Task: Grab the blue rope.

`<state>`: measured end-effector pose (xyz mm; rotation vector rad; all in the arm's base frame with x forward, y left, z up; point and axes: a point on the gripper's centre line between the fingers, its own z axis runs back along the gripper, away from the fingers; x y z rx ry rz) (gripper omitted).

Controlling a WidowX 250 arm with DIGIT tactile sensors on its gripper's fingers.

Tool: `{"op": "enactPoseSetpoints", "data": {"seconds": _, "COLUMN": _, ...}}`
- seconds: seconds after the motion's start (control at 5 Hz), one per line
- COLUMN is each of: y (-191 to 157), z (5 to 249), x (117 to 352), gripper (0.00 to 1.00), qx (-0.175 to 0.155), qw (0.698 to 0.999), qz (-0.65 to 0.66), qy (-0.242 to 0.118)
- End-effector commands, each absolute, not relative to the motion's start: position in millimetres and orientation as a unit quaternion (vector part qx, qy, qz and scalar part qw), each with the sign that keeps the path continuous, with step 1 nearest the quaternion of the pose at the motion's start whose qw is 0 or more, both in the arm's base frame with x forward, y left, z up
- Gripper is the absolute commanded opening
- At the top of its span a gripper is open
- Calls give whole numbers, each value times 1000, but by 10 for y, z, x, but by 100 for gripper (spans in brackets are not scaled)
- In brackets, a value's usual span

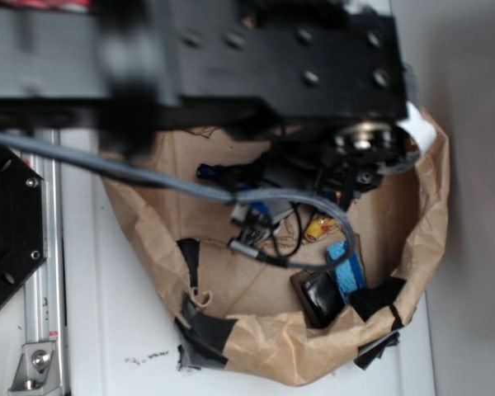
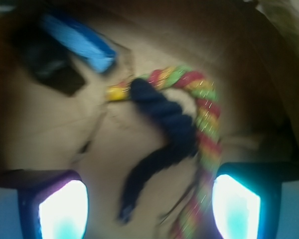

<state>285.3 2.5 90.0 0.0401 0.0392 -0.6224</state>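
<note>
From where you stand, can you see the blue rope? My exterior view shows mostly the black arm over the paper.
Observer: Yes. In the wrist view the blue rope lies bent on the brown paper, ungrasped.
Visitor: Anything tangled with it?
Observer: A red-yellow-green rope curves round its outer side, touching near the top.
Visitor: Is the claw ready?
Observer: The gripper is open, the blue rope's lower end between its fingers.

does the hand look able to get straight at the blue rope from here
Probably yes. In the wrist view the open hand sits right over the blue rope, nothing covering it. The red-yellow-green rope lies against it, so it may get caught too.
</note>
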Motion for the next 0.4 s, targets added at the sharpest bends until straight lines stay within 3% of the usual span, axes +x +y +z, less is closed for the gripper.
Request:
{"op": "enactPoseSetpoints", "data": {"seconds": 0.0, "y": -168, "z": 534, "x": 2922, "gripper": 0, "qx": 26, "qw": 949, "qz": -314, "qy": -4}}
{"op": "enactPoseSetpoints", "data": {"seconds": 0.2, "y": -175, "z": 433, "x": 2935, "gripper": 0, "qx": 24, "qw": 953, "qz": -300, "qy": 4}}
